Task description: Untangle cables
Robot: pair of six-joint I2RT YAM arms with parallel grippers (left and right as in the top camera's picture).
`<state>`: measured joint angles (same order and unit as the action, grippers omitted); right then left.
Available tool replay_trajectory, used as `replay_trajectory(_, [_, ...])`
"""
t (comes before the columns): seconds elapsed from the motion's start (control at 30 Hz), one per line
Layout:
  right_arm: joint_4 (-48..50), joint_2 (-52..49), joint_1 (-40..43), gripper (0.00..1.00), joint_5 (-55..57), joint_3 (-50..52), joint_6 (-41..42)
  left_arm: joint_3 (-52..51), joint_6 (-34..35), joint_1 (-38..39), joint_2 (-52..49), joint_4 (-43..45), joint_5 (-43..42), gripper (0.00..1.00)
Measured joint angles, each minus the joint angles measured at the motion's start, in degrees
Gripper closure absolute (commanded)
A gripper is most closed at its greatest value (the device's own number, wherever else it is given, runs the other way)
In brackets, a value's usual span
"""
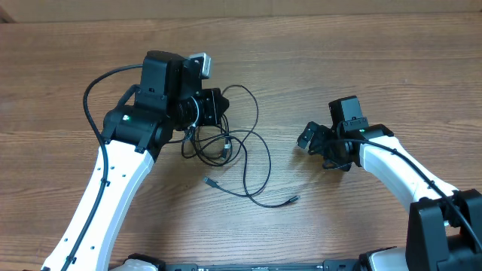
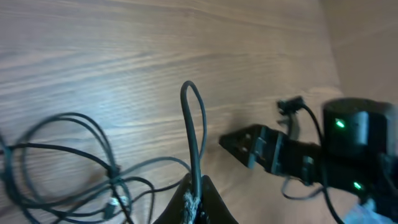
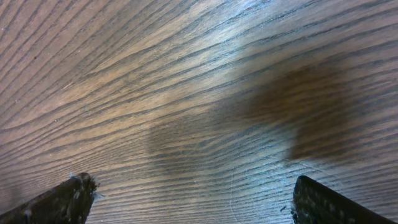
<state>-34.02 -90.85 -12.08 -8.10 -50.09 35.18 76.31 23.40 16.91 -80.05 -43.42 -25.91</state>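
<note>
The left claw (image 2: pixel 196 198) is pressed together on one strand of the thin, flexible black cables (image 1: pixel 226 147). From between its black fingers that strand stands up as a narrow loop (image 2: pixel 194 118), pointing to 12 o'clock in the left wrist view. The rest of the bundle is spread on the brown wood-grain worktop (image 3: pixel 199 93) just at 6 o'clock of that claw in the overhead view. Several rings are crossed there over a dark clump, and two small plug ends (image 1: pixel 208 181) are trailed out toward 5 o'clock.

The right claw (image 1: pixel 312 144) is held wide apart and empty over bare wood, well clear at 3 o'clock of the tangle.

Several risks are judged from this:

- Since only one strand is gripped and nothing is pinned down, the whole bundle is likely to be dragged along if the loop is lifted or pulled, and nothing is separated.
- If the pull is made across the clump, the crossings may be drawn tighter into a knot.
- A plug end may be caught in one of the rings and jammed.
- So thin a cord may also be slipped out from between the closed fingers under tension.
</note>
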Motion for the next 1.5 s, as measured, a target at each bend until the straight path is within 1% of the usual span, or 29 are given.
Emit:
replay_trajectory(0.27, [0.0,0.0,0.0,0.00,0.0,0.0,0.0,0.0,0.0,0.0,0.0,-5.0,-3.4,0.96])
replay_trajectory(0.4, [0.0,0.0,0.0,0.00,0.0,0.0,0.0,0.0,-1.7,0.0,0.0,-6.4,-4.1,0.96])
replay_trajectory(0.63, [0.0,0.0,0.0,0.00,0.0,0.0,0.0,0.0,-8.7,0.0,1.1,-11.3,-5.2,0.96])
replay_trajectory(0.73, [0.1,0.0,0.0,0.00,0.0,0.0,0.0,0.0,-10.4,0.0,3.3,-10.4,-5.2,0.96])
replay_trajectory(0.83, [0.2,0.0,0.0,0.00,-1.4,0.0,0.4,0.0,-11.3,0.0,5.9,-7.2,-5.4,0.96])
replay_trajectory(0.93, [-2.1,0.0,0.0,0.00,-7.2,0.0,0.5,0.0,-11.4,0.0,9.5,-3.8,-5.5,0.96])
replay_trajectory(1.03, [-0.6,0.0,0.0,0.00,-14.0,0.0,-0.9,-0.3,-11.4,0.0,13.5,2.3,-5.4,0.96])
replay_trajectory(1.1, [3.0,0.0,0.0,0.00,-22.0,0.0,-5.4,-0.3,-11.4,0.0,17.0,6.4,-5.4,0.96])
replay_trajectory(1.2, [7.2,0.0,0.0,0.00,-37.3,0.0,-14.4,-0.3,-11.8,0.0,23.0,10.4,-4.3,0.96])
replay_trajectory(1.27, [10.5,0.0,-0.1,0.00,-46.4,0.0,-18.6,-0.3,-12.9,0.0,26.7,10.9,-3.1,0.96])
replay_trajectory(1.33, [13.7,0.0,-0.1,0.00,-51.6,0.0,-19.8,-0.2,-14.4,0.0,28.9,10.4,-2.4,0.96])
replay_trajectory(1.4, [17.0,0.0,-0.1,0.00,-54.9,0.0,-19.3,0.0,-16.3,0.0,30.2,8.5,-1.9,0.96])
replay_trajectory(1.5, [23.0,0.0,-0.1,0.01,-57.9,0.0,-14.8,0.0,-18.8,0.0,29.8,5.3,-1.4,0.96])
